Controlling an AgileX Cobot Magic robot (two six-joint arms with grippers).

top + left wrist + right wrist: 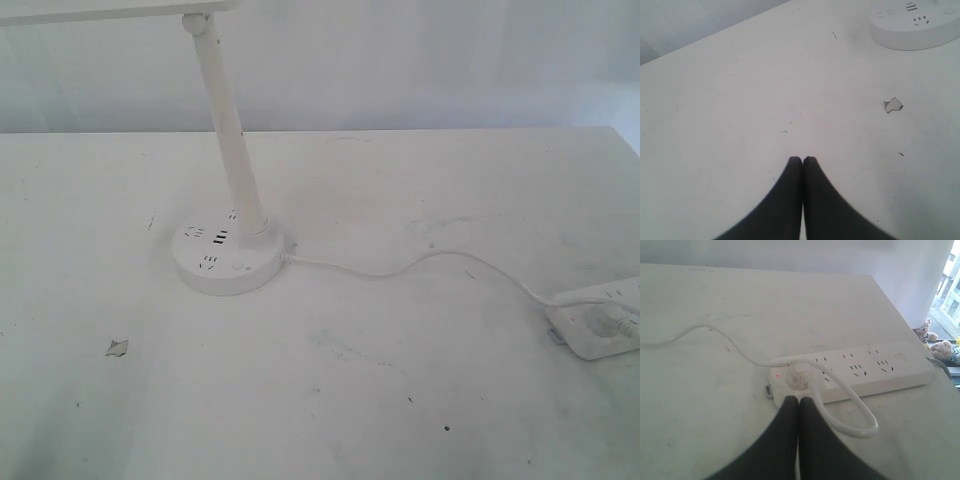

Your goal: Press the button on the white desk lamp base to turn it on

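Observation:
The white desk lamp base [228,258] is a round puck with dark socket holes, left of centre on the table, and its stem [228,120] slants up to the top edge. The button [238,266] is a faint circle near the base's front rim. Part of the base [917,25] shows far from my left gripper [802,159], which is shut and empty over bare table. My right gripper [798,399] is shut and empty, its tips just short of the power strip's plug [799,377]. Neither gripper appears in the exterior view.
A thin white cord [420,262] runs from the base to a rectangular white power strip [600,320] at the right table edge, also seen as the strip [865,371] with a red light. A small chip in the tabletop [117,347] lies front left; the chip [893,104].

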